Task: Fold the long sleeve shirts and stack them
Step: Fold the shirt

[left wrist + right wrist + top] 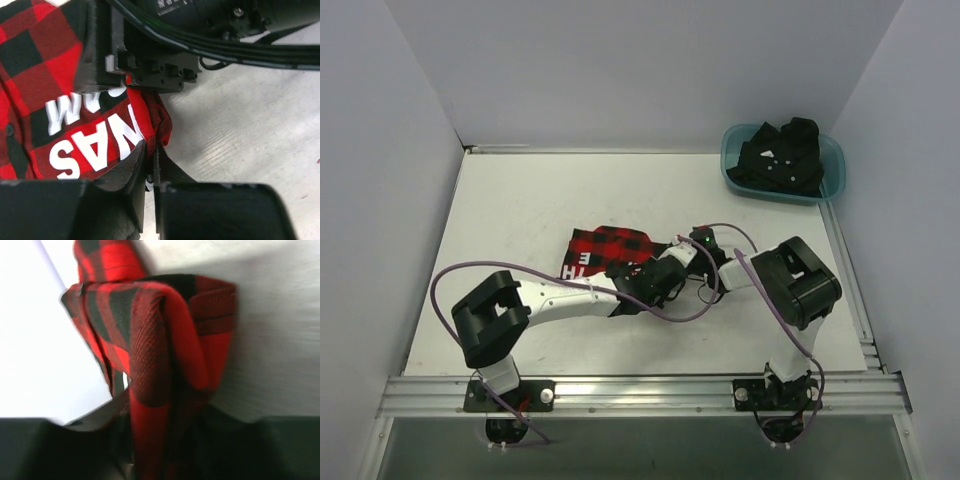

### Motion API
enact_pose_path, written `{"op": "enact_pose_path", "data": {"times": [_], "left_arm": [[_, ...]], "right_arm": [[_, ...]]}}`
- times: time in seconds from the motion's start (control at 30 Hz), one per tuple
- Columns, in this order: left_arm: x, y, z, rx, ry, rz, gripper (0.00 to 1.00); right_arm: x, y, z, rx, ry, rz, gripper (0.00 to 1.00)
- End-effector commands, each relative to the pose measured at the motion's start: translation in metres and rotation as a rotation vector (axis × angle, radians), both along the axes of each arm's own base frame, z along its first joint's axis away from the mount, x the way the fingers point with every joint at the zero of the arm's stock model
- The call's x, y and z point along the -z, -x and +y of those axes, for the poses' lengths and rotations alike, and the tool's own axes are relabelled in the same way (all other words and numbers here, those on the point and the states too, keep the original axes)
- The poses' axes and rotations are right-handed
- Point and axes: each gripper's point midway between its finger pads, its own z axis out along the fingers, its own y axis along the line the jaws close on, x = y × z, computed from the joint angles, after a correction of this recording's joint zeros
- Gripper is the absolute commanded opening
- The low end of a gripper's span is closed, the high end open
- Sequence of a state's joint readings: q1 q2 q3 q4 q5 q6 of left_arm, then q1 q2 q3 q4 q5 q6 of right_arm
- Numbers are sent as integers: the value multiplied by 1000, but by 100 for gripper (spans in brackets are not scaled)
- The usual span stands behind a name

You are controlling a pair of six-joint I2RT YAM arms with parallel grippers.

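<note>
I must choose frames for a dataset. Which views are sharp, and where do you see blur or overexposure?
Top external: sharp, evenly lit, no glare. Left wrist: the white letters on the red-and-black checked flannel shirt are crisp. Right wrist: the same shirt is blurred, and the background at the left is washed out to white.

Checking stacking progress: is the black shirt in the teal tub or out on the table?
In the tub: the black shirt lies bunched inside the walls of the teal tub.
</note>
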State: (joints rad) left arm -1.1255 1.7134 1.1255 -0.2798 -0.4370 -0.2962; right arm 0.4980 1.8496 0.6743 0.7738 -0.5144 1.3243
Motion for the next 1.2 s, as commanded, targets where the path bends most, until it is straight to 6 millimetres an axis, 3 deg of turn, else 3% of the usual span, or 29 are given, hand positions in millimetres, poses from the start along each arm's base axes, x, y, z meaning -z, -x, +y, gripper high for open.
{"op": "enact_pose_path", "data": {"times": [0.0,0.03,0.13,0.17,0.23,0.27,0.33,0.37,0.4,0.47,0.53,0.57,0.6,0.63,0.7,0.73,0.77,0.8,0.83,0.87,0.9,0.93,0.97,1.0,1.07,1.1,1.13,1.17], "left_arm": [[-26,-4,-25,-26,139,-2,15],[-29,-4,-24,-34,146,3,23],[-46,-7,-20,-69,185,22,36],[-52,-5,-21,-65,208,38,48],[-70,-9,-10,-93,257,57,61],[-76,-10,-6,-94,279,77,73],[-93,-10,11,-124,330,107,87],[-96,-25,29,-178,350,119,93],[-98,-22,36,-179,374,174,97],[-111,-40,74,-259,424,187,97],[-120,-42,103,-289,443,214,97],[-123,-46,116,-309,442,208,97],[-121,-55,146,-366,416,198,97],[-127,-56,161,-384,416,175,97],[-125,-64,198,-449,396,156,97],[-131,-65,211,-468,410,134,98],[-121,-63,223,-498,398,140,97],[-125,-65,236,-531,405,102,98],[-121,-65,245,-566,389,79,97],[-111,-61,248,-574,379,88,98],[-109,-61,250,-582,383,76,98],[-108,-60,253,-595,387,67,98],[-104,-59,256,-604,382,64,97],[-92,-57,258,-611,370,79,97],[-84,-55,262,-616,346,87,97],[-81,-54,263,-619,338,93,97],[-80,-54,264,-622,334,94,97],[-80,-54,264,-621,338,93,97]], "right_arm": [[18,7,-11,-1,69,18,24],[20,8,-16,-4,83,22,12],[16,7,-28,-11,93,24,0],[11,5,-33,-18,100,0,0],[11,7,-49,-28,115,29,0],[4,7,-54,-58,133,-1,0],[3,18,-67,-115,184,58,0],[-4,16,-77,-119,206,49,0],[-6,18,-86,-172,251,12,0],[-18,23,-104,-198,301,49,0],[-24,35,-120,-256,356,63,0],[-39,28,-126,-259,378,30,0],[-45,26,-136,-286,414,-1,0],[-49,37,-145,-308,442,45,0],[-75,24,-159,-310,488,0,0],[-80,34,-167,-351,517,22,0],[-89,32,-175,-357,553,10,0],[-111,18,-184,-342,591,-36,0],[-119,27,-194,-382,633,-5,0],[-125,24,-211,-372,729,3,0],[-152,10,-219,-351,788,-52,0],[-158,19,-229,-384,839,-16,0],[-168,17,-238,-377,894,-18,0],[-189,15,-253,-348,980,-27,0],[-204,12,-268,-336,1067,-16,0],[-220,14,-285,-310,1172,1,0],[-225,12,-289,-321,1231,12,0],[-246,12,-313,-287,1462,55,0]]}}
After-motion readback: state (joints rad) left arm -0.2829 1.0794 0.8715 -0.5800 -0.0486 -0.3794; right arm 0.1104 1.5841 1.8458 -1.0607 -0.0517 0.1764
